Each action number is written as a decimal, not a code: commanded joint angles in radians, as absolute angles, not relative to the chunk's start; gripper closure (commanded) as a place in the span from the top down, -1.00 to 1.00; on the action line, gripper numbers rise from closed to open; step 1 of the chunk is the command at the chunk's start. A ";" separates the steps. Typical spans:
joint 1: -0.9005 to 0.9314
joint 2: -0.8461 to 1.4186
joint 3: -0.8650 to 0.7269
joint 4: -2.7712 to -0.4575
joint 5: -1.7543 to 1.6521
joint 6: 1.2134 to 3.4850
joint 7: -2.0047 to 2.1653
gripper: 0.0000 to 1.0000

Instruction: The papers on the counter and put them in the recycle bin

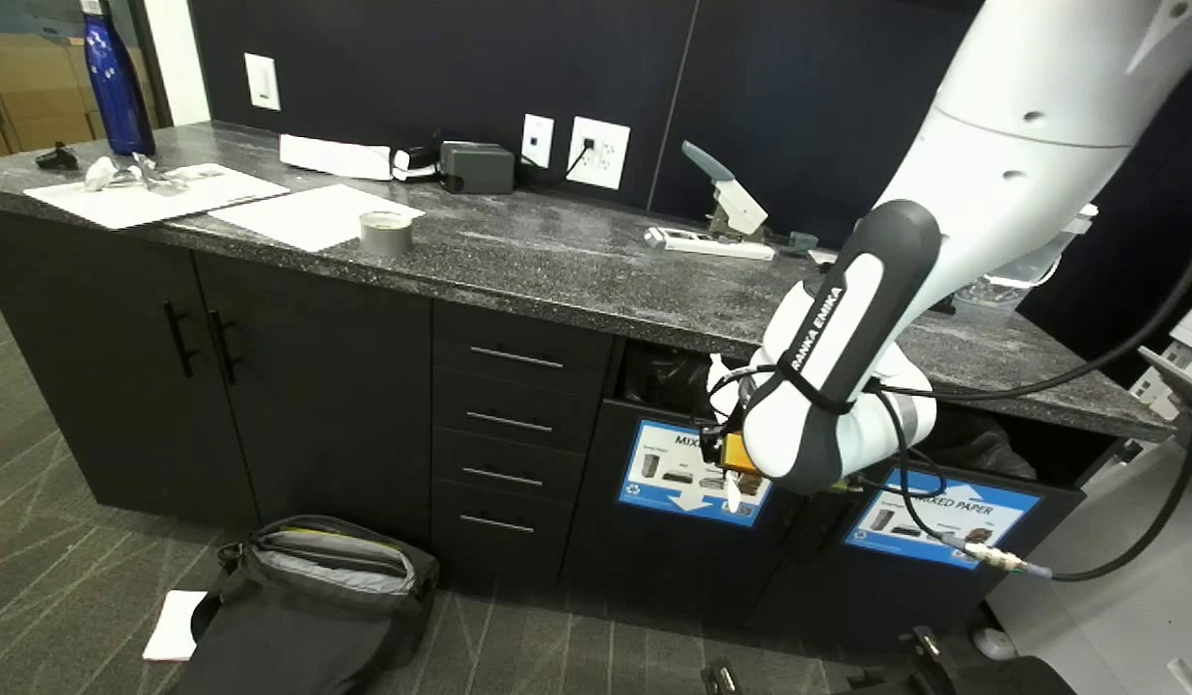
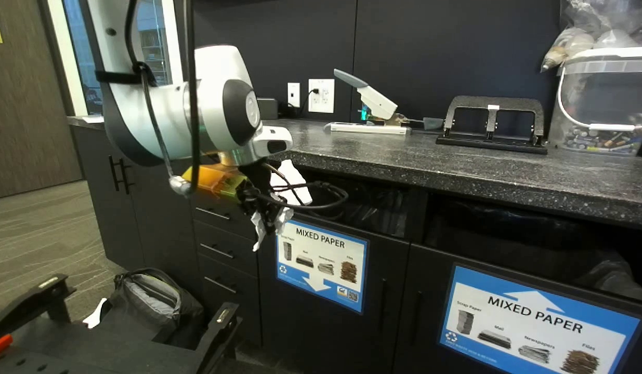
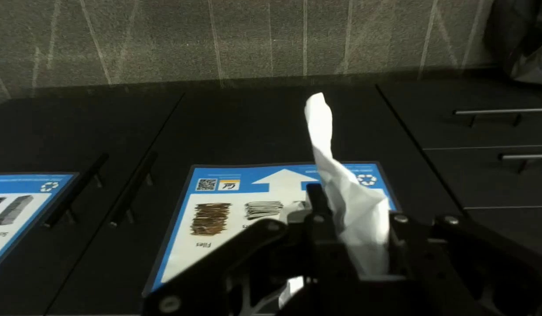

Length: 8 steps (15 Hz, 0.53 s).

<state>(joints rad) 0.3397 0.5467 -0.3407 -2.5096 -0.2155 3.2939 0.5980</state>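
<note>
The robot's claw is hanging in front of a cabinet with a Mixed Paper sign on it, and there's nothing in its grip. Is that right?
Not the last part: the gripper isn't empty. The wrist view shows it closed on crumpled white paper. The rest holds: it hangs in front of a cabinet with a Mixed Paper sign on it.

The counter (image 1: 557,241) carries flat white sheets (image 1: 311,217), a blue bottle (image 1: 119,92) and a stapler (image 1: 740,207).
</note>
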 commanded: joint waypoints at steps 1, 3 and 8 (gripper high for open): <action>0.412 0.711 -0.362 -2.385 0.033 3.283 0.453 -0.74; 0.448 0.770 -0.374 -2.322 0.113 3.244 0.398 -0.74; 0.535 0.835 -0.446 -2.216 0.195 3.229 0.375 -0.73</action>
